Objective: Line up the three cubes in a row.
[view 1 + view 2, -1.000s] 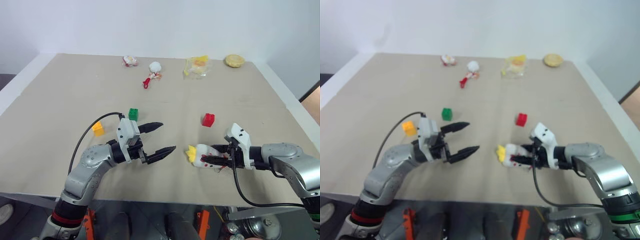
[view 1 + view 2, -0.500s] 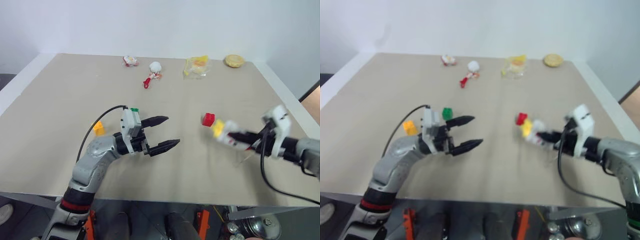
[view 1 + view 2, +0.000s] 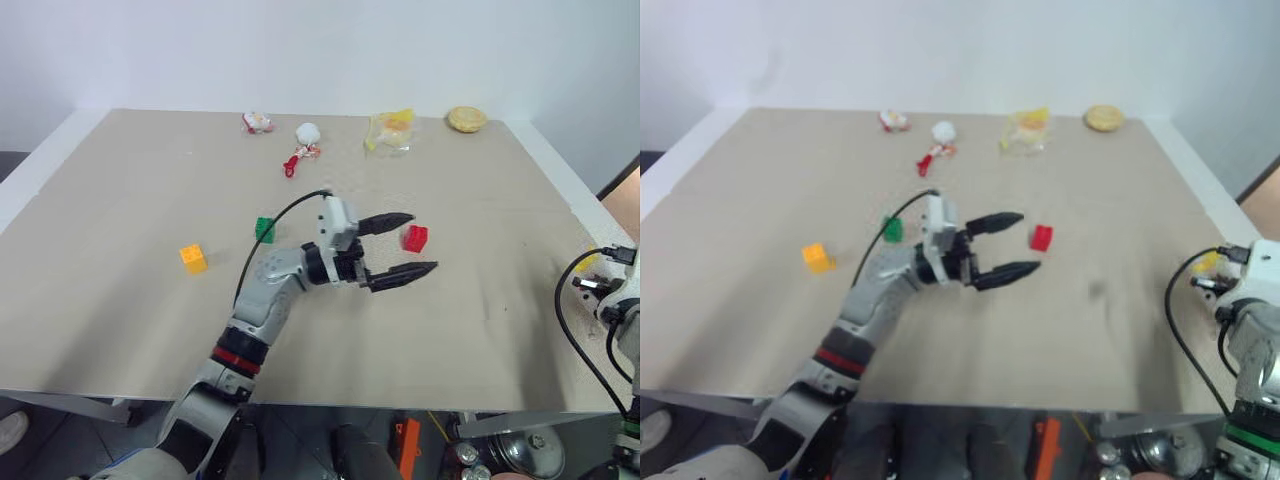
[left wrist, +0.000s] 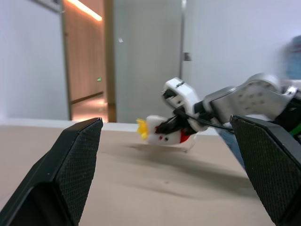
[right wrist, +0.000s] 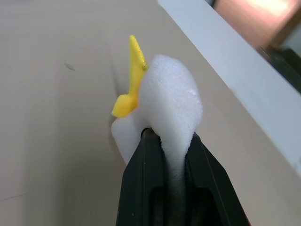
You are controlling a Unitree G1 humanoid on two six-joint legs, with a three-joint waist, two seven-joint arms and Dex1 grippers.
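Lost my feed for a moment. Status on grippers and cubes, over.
Left gripper open beside red cube. Right gripper shut on white cone toy at table's right edge. Green cube, yellow-orange cube apart, no row.

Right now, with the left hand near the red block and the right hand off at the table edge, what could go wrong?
The open left hand is up in the air near the small red studded plastic block; coming down off-centre could knock it away. The right hand, shut on the white cone-shaped toy with yellow crown, sits at the table's edge; releasing there could drop it off.
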